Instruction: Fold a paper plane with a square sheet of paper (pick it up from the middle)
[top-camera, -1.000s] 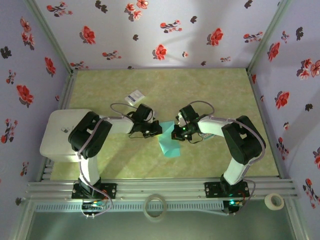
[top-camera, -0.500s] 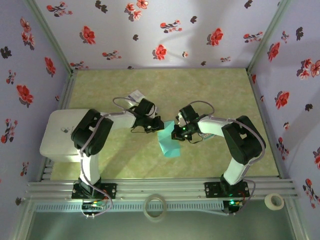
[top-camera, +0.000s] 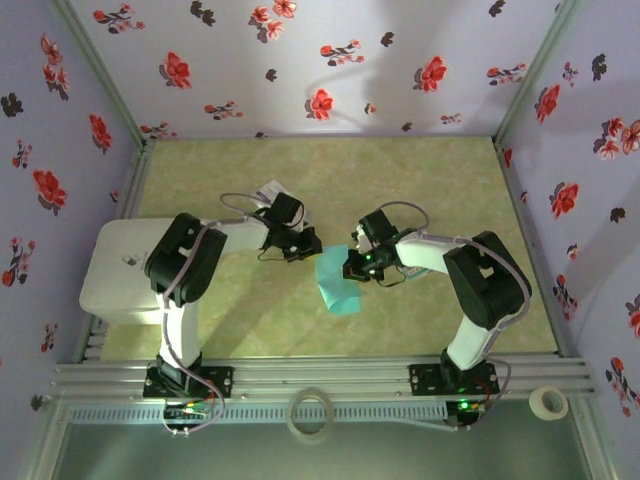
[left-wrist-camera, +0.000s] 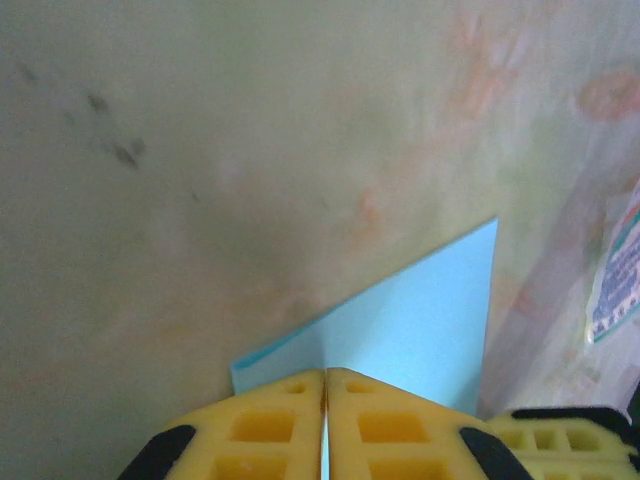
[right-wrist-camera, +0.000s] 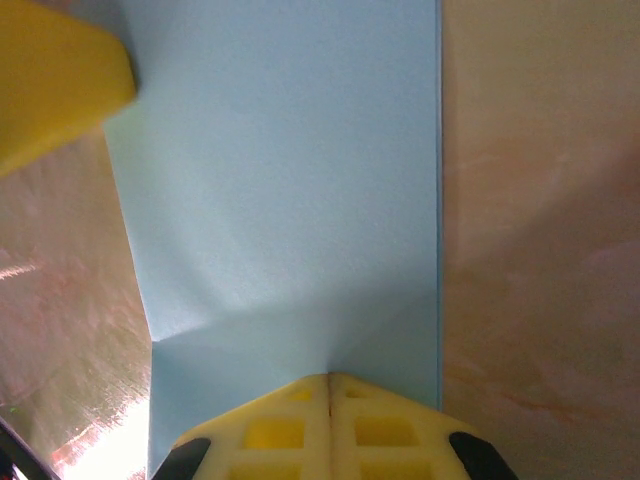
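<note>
The teal sheet of paper (top-camera: 338, 288) lies partly folded on the mat between my two arms. My left gripper (top-camera: 311, 245) is at its far-left corner. In the left wrist view the yellow fingers (left-wrist-camera: 270, 425) are pressed together, and a crease in the paper (left-wrist-camera: 420, 330) runs straight out from their seam, so the left gripper (left-wrist-camera: 325, 373) is shut on that edge. My right gripper (top-camera: 351, 267) is at the paper's right edge. It (right-wrist-camera: 329, 378) is shut on the paper (right-wrist-camera: 290, 200), which puckers at its tips. A left fingertip (right-wrist-camera: 50, 80) shows at that view's top left.
A small printed card (top-camera: 270, 191) lies on the mat just beyond the left gripper and another printed item shows at the left wrist view's right edge. A white box (top-camera: 120, 265) stands at the left. Flowered walls enclose the mat. Two tape rolls (top-camera: 310, 412) (top-camera: 547, 402) lie near the front rail.
My left gripper has shifted toward the far side and slightly left, along the paper's upper-left corner. The right arm and the bulk of the paper have stayed put.
</note>
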